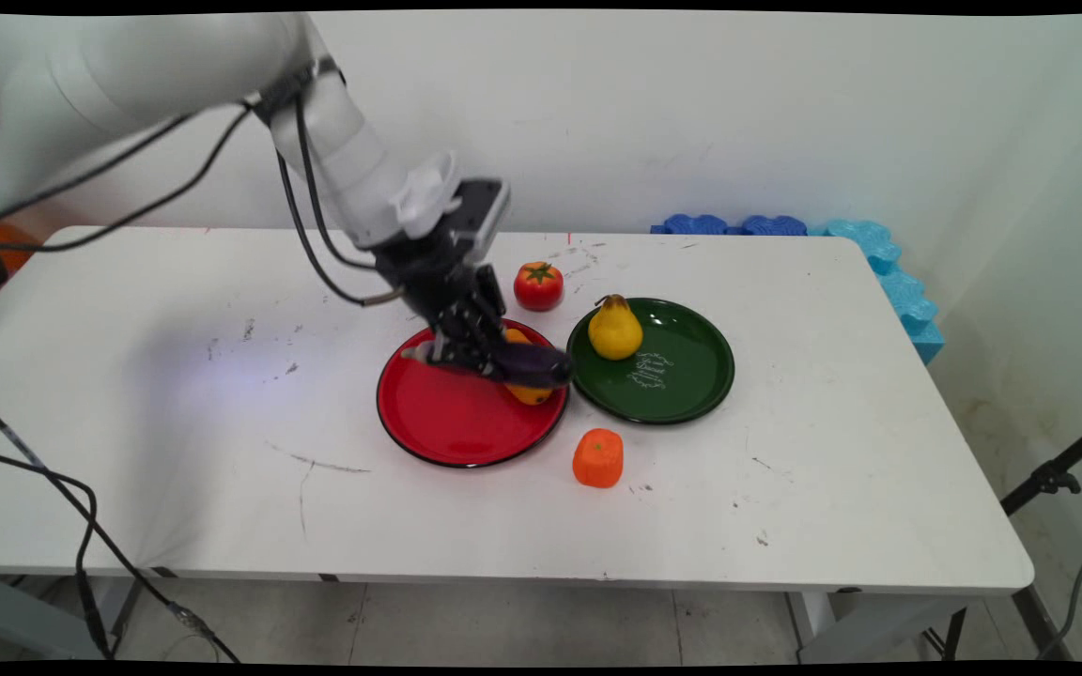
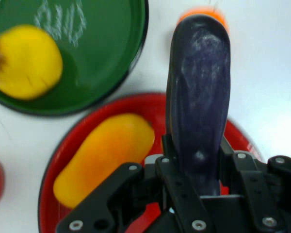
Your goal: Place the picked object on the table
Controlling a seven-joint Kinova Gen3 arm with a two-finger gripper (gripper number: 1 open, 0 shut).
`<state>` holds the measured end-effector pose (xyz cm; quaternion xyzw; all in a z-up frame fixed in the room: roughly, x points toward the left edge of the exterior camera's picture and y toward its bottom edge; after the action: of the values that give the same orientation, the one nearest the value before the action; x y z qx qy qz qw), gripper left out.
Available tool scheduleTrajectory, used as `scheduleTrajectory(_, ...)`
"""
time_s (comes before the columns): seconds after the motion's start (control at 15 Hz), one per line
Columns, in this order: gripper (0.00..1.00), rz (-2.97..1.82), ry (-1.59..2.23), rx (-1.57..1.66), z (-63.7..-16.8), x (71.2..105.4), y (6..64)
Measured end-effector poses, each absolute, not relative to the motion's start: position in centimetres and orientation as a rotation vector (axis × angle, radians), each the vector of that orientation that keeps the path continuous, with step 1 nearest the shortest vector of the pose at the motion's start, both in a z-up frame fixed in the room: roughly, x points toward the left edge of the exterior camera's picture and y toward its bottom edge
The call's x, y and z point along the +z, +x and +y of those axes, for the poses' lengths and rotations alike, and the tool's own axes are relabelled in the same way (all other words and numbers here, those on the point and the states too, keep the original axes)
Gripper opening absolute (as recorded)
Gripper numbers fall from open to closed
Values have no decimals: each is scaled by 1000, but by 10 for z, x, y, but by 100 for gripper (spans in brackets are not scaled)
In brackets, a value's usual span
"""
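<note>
Hand view: tool (image 2: 199,170) clenched on dark purple eggplant (image 2: 199,92), held over red plate (image 2: 77,141) beside yellow-orange mango (image 2: 104,158). Green plate (image 1: 682,376) with pear (image 1: 614,329) just right.

White table (image 1: 175,469) with two plates and loose fruit.
A red plate (image 1: 447,427) sits mid-table, a green plate (image 1: 691,385) just beside it on the right. A tomato (image 1: 538,285) stands behind them, an orange fruit (image 1: 598,458) in front; scuffs mark the tabletop.
</note>
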<state>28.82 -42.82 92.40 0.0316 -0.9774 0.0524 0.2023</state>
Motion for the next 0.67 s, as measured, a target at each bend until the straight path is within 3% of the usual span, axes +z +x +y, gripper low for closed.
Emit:
scheduleTrajectory(0.33, 0, -2652, 229, 138, -404, 960, 253)
scheduleTrajectory(0.67, 0, -2638, 381, 101, -381, 942, 213)
